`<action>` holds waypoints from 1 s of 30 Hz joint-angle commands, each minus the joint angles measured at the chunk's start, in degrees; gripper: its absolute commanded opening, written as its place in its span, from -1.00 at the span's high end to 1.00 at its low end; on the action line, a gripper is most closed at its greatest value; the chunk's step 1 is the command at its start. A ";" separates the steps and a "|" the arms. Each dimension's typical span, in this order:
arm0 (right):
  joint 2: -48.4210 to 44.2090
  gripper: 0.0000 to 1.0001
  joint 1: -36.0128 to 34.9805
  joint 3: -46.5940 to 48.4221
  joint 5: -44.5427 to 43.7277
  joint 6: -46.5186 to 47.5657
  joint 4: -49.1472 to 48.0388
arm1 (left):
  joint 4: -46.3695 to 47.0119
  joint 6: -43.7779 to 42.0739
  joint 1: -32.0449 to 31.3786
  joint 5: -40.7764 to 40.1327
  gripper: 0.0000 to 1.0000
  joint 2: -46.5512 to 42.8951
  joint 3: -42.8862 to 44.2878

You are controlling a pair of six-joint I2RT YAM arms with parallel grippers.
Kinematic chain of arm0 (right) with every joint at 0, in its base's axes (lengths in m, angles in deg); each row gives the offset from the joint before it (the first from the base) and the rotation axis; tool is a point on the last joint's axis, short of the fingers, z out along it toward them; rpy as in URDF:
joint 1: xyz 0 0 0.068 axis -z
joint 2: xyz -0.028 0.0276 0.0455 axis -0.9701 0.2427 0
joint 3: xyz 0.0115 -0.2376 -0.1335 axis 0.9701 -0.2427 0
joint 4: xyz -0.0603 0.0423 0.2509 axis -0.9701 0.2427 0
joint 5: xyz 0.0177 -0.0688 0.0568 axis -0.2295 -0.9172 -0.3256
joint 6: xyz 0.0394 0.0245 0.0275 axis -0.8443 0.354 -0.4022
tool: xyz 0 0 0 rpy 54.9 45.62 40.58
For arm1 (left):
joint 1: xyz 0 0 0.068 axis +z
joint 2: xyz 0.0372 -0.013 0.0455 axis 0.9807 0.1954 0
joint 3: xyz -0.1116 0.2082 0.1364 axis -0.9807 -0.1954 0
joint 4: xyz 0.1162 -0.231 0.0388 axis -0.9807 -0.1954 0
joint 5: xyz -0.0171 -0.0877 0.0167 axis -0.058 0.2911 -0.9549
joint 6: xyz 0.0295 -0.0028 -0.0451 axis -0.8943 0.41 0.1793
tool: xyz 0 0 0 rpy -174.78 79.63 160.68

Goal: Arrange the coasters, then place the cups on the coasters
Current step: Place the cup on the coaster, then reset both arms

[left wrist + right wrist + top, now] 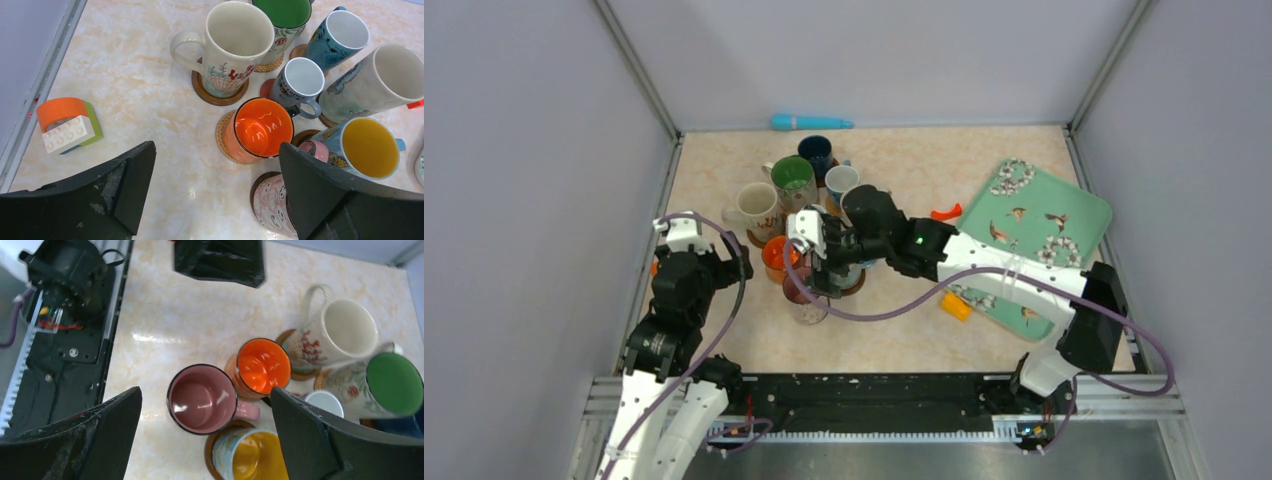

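Several cups stand clustered at the table's left middle. A cream cup [232, 45] sits on a dark brown coaster [202, 95]. An orange cup [260, 127] rests on a woven tan coaster [221, 132]. Green [793, 177], dark blue [815, 150] and white-lined [841, 180] cups stand behind. A pink cup [202, 399] stands on a dark coaster [257, 182], beside a yellow-lined cup [252, 457] on its own coaster [211, 450]. My right gripper [205, 392] hovers open over the pink cup, fingers apart from it. My left gripper [216, 147] is open above bare table, left of the pink cup.
A teal floral tray [1079, 205] lies at the right, with a small orange block [956, 305] at its near corner. A tape roll and toy brick [65, 125] sit by the left wall. A blue stick [809, 122] lies at the back.
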 commanded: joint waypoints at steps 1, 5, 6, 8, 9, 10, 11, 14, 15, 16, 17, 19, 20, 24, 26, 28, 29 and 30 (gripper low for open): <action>-7.55 -0.98 0.30 -3.02 -13.65 -24.83 -7.00 | 1.23 0.67 -0.21 3.13 -0.97 -1.27 1.06; -14.14 -0.98 0.19 -8.44 -18.68 -31.72 -5.08 | 2.04 0.97 -0.27 8.56 -0.97 -2.49 1.06; -16.54 -0.98 0.19 -10.43 -20.86 -32.72 -5.50 | 2.22 1.46 -0.28 10.21 -0.97 -2.74 1.14; -21.45 -0.98 0.19 -14.83 -27.59 -33.97 -5.71 | 2.80 2.50 -0.21 14.05 -0.97 -3.26 1.35; -23.98 -0.98 0.19 -16.62 -32.80 -34.84 -5.38 | 3.27 2.92 -0.20 16.98 -0.98 -3.56 1.34; -26.39 -0.98 0.31 -18.00 -37.02 -36.23 -4.46 | 4.09 3.25 -0.20 19.32 -0.97 -3.82 1.37; -28.54 -0.98 0.38 -18.78 -40.79 -37.98 -2.68 | 4.72 3.36 -0.19 22.70 -0.97 -4.04 1.42; -33.82 -0.98 0.49 -19.78 -50.13 -43.45 3.23 | 5.87 3.96 -0.23 29.72 -0.97 -4.07 2.26; -35.37 -0.98 0.54 -19.86 -54.34 -48.43 5.70 | 6.22 4.19 -0.26 31.96 -0.97 -4.07 2.58; -36.93 -0.98 0.57 -19.75 -57.79 -52.21 8.46 | 6.62 4.46 -0.25 34.00 -0.97 -3.95 2.89; -38.42 -0.98 0.55 -19.56 -61.91 -55.45 11.51 | 7.46 4.78 -0.22 36.18 -0.97 -4.02 2.94; -41.16 -0.98 0.53 -18.99 -66.31 -61.87 17.18 | 9.09 5.48 -0.27 39.54 -0.98 -4.09 3.02; -42.83 -0.98 0.54 -18.74 -68.25 -64.72 19.56 | 9.75 5.98 -0.28 40.47 -0.97 -4.25 3.05; -47.67 -0.98 0.57 -18.50 -72.95 -71.21 28.11 | 11.62 7.65 -0.26 41.91 -0.97 -4.85 3.01; -49.49 -0.98 0.56 -18.76 -75.24 -73.40 30.97 | 11.84 8.44 -0.22 41.53 -0.97 -5.16 3.01; -51.20 -0.98 0.51 -18.94 -76.09 -74.59 32.55 | 10.82 8.97 -0.22 40.67 -0.97 -5.22 3.55; -52.16 -0.98 0.53 -19.10 -76.42 -75.20 33.21 | 10.27 9.09 -0.27 40.61 -0.98 -5.27 3.80; -53.10 -0.98 0.59 -19.29 -76.79 -75.56 33.56 | 9.88 9.18 -0.25 40.29 -0.97 -5.44 3.81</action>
